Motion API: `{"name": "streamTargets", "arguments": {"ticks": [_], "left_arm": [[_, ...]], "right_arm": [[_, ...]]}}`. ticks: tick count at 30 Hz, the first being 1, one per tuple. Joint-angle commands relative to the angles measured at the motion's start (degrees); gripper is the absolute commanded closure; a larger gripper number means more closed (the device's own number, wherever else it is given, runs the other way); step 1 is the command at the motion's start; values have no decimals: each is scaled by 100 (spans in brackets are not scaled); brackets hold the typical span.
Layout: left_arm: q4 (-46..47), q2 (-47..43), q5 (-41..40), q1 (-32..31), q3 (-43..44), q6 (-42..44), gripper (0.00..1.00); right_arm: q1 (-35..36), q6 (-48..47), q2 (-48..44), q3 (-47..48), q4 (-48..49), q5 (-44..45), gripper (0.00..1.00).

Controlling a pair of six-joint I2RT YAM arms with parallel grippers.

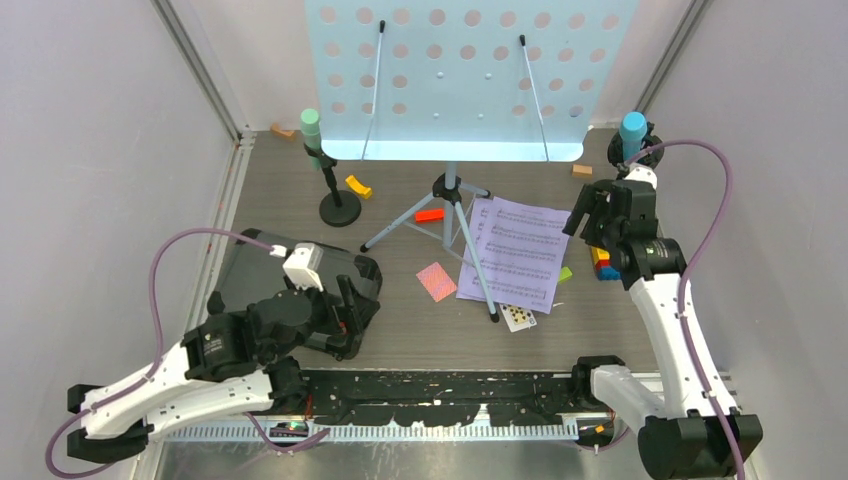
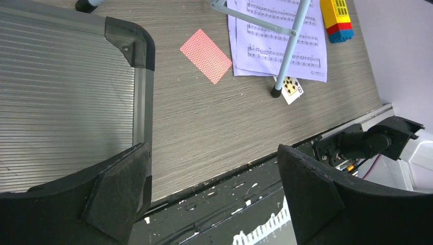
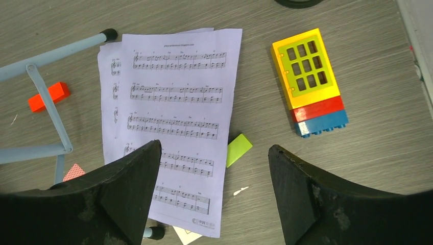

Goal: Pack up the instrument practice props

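pages of lilac sheet music (image 3: 173,102) lie flat under the right pincer (image 3: 213,150), wide open, holding nothing. it seems set to grab them: next, go down and pinch an edge.

No legible txt. Lilac sheet-music pages (image 3: 173,102) had printed staves, a tiny header line & a corner mark, too small to read. Face-up card (image 2: 291,88) showed black pips, rank unreadable.

Bright even overhead light — soft shadows, sharp focus.
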Motion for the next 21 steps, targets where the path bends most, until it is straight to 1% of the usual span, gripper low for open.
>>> {"name": "streamTargets", "arguments": {"ticks": [1,12,18,21], "left_arm": [[138,170,-122,-15,-85,-85,2],[510,500,18,-13,-414,-380,2],[1268,686,69,-8,-818,-652,2],[1458,861,120,-14,-868,-683,2]], "right_arm": [[24,101,-309,228,4,441,17],[22,255,-907,-65,203,673,17],[16,305,-1135,-151,283,600,17],[22,285,-1183,-174,279,597,17]]}}
